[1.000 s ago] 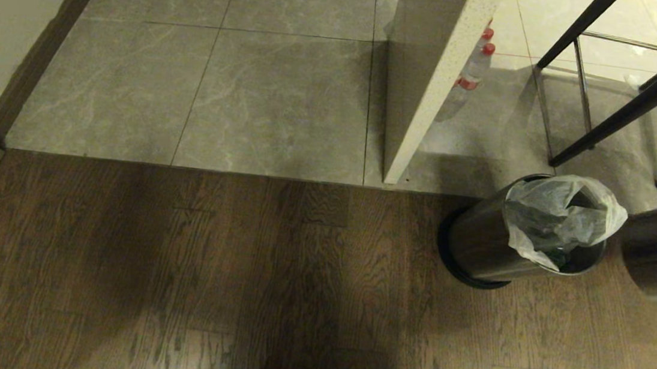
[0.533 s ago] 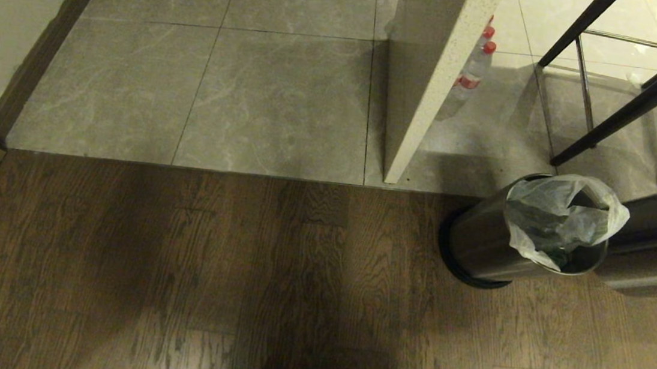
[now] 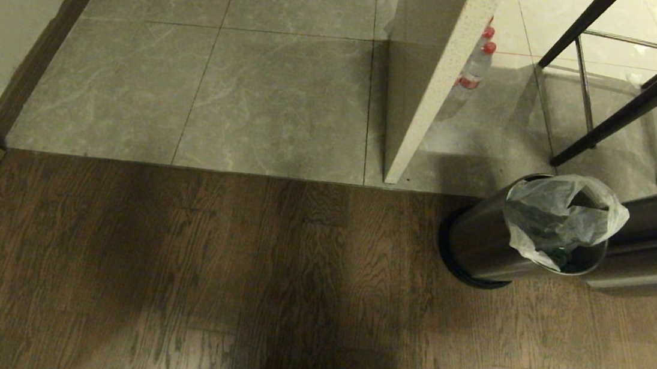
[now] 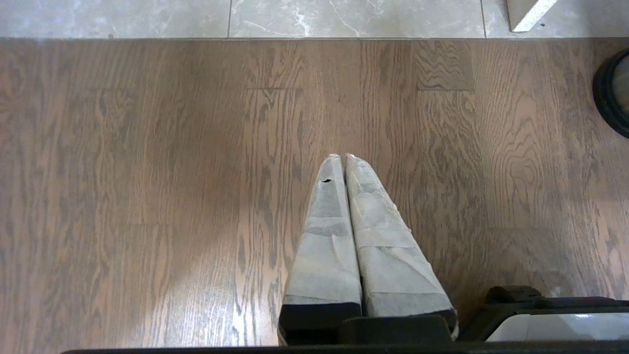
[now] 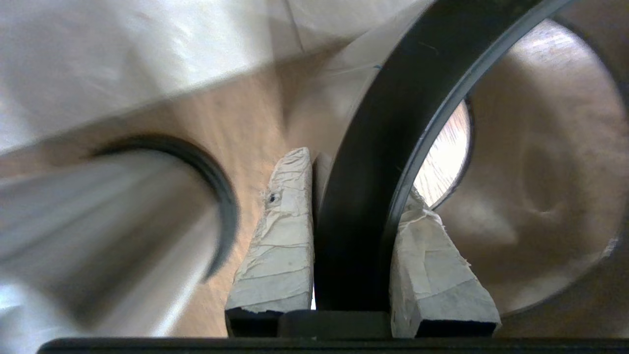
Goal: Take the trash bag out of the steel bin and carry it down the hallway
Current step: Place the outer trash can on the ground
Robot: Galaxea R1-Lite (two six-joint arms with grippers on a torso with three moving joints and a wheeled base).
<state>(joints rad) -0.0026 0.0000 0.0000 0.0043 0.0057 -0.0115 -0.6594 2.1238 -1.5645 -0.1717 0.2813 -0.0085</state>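
Our right gripper (image 5: 354,206) is clamped on the black rim (image 5: 383,147) of the removed steel sleeve (image 3: 647,251) beside the steel bin (image 3: 480,241), where the trash bag (image 3: 560,216) sits, lowering it to the floor.

Right gripper (image 5: 351,196) clamped on the black rim (image 5: 388,137) of the steel sleeve (image 5: 540,162), centre frame, taped fingers (image 5: 280,236) either side. Steel bin (image 5: 98,231) blurred at lower left, wood floor (image 5: 241,123) behind.
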